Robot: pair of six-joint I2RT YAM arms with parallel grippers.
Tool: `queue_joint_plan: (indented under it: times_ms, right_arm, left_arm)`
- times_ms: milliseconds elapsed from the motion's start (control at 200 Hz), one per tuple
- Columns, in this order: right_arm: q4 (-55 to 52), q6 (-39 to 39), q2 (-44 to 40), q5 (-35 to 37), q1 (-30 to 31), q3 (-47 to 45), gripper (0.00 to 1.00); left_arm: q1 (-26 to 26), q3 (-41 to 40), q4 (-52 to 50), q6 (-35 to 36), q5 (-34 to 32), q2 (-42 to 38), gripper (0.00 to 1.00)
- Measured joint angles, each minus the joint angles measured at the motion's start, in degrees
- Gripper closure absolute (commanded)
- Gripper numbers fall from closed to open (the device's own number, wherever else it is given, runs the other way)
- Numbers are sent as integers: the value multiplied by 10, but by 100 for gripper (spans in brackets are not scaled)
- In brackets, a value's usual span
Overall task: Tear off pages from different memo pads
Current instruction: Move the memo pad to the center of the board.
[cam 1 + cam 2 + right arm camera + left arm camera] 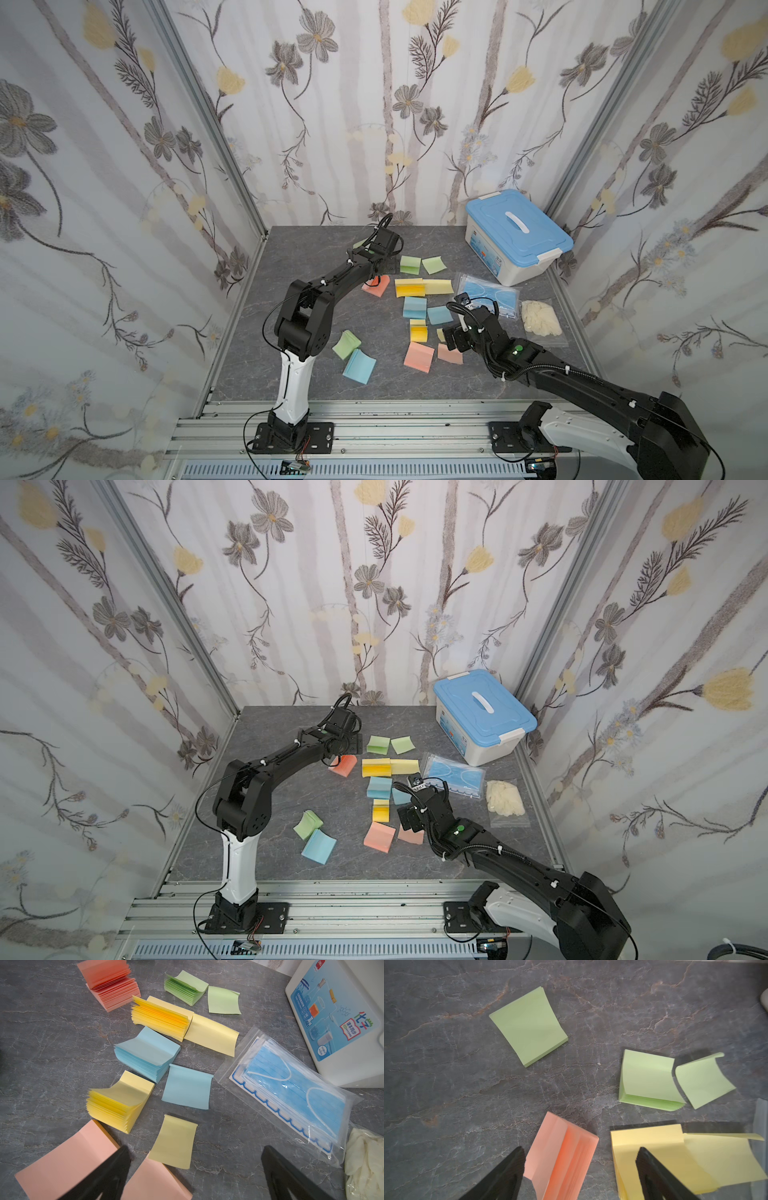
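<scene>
**Both claws open over the scattered memo pads**

At the near left of the bench (374,386), a green pad (346,344) and a blue pad (359,365) touch. Further back, the left claw (580,1151) hangs above a salmon pad (562,1157), spread wide and empty. Most other memo pads (414,307) run down the middle, with loose pages (434,264) just beside them. The right claw (196,1149) gapes over a salmon page (153,1180), holding nothing. A mask packet (490,293) and a blue-lidded box (519,232) sit rightmost.
</scene>
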Motion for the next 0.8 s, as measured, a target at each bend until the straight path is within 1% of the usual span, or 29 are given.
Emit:
queue_joint_plan:
  times_ms: [105, 160, 245, 340, 445, 525, 649, 799]
  right_arm:
    - [0, 0, 10, -7, 0, 4, 0]
    - [0, 0, 16, -8, 0, 6, 0]
    - [0, 0, 24, -9, 0, 9, 0]
    - [0, 0, 33, -12, 0, 12, 0]
    - [-1, 0, 47, -15, 0, 18, 0]
    - [-1, 0, 54, -20, 1, 21, 0]
    - [-3, 0, 62, -23, 1, 25, 0]
    - [-5, 0, 65, -26, 2, 27, 0]
  left_arm:
    - [9, 55, -28, 20, 1, 46, 15]
    - [14, 70, -37, 27, 3, 66, 16]
    - [18, 69, -55, 30, 10, 81, 17]
    - [20, 47, -56, 32, 16, 83, 20]
    - [23, 7, -52, 32, 30, 74, 24]
    - [27, -36, -35, 28, 36, 48, 25]
    - [31, -125, -8, 19, 46, -6, 27]
    - [30, -243, 50, 7, 72, -80, 30]
